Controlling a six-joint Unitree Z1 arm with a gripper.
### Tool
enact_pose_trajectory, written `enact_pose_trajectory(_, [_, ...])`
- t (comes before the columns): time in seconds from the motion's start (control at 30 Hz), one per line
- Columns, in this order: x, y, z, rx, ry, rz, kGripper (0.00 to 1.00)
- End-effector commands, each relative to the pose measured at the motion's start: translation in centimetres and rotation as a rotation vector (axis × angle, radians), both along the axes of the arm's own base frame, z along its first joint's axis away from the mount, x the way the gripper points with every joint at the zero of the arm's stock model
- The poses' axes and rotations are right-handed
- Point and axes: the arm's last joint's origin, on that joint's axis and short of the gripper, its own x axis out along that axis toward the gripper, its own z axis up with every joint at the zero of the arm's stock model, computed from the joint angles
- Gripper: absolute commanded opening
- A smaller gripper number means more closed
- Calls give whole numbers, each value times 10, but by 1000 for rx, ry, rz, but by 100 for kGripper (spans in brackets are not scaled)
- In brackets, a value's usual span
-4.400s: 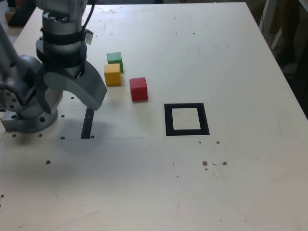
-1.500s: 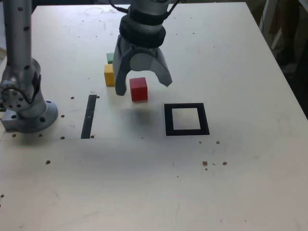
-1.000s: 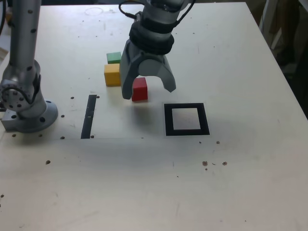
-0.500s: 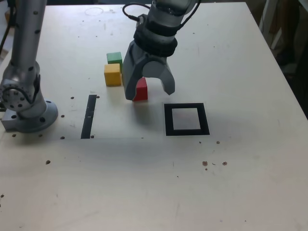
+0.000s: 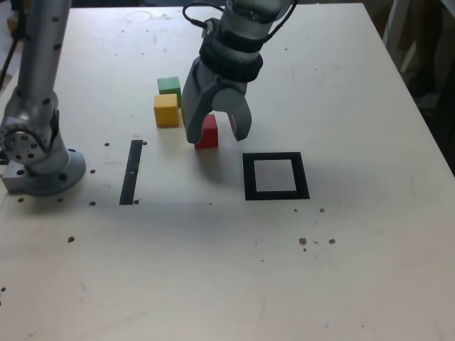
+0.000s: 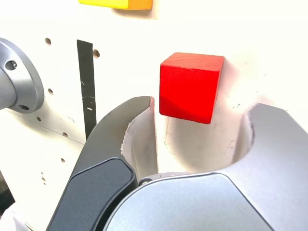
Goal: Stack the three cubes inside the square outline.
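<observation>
The red cube (image 5: 208, 133) sits on the table between the fingers of my gripper (image 5: 217, 136), which reaches down over it. In the wrist view the red cube (image 6: 190, 86) lies between the fingers of the gripper (image 6: 204, 108). One finger is at the cube's edge and a gap shows on the other side, so the gripper is open. The yellow cube (image 5: 166, 111) and the green cube (image 5: 168, 86) stand close together towards the exterior view's left of the gripper. The square outline (image 5: 276, 194) lies bare towards the exterior view's right of the red cube.
A narrow black strip (image 5: 130, 172) lies at the exterior view's left, beside the arm's round base (image 5: 43, 167). The table's right edge (image 5: 426, 128) runs past the outline, with clutter beyond it. Small dark specks dot the tabletop.
The gripper moved from the base to the red cube and came down around it. Over the last second its fingers have drawn closer together. The cubes have not moved.
</observation>
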Motion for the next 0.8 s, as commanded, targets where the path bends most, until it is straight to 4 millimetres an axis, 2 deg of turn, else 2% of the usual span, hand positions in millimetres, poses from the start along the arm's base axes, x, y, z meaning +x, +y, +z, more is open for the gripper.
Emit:
enact_pose_trajectory(0.0, [2,1,-1,0,1,-3,38])
enact_pose_trajectory(0.2, [2,1,-1,-2,-2,-10,33])
enact_pose_trajectory(0.77, [2,1,-2,-7,0,-14,33])
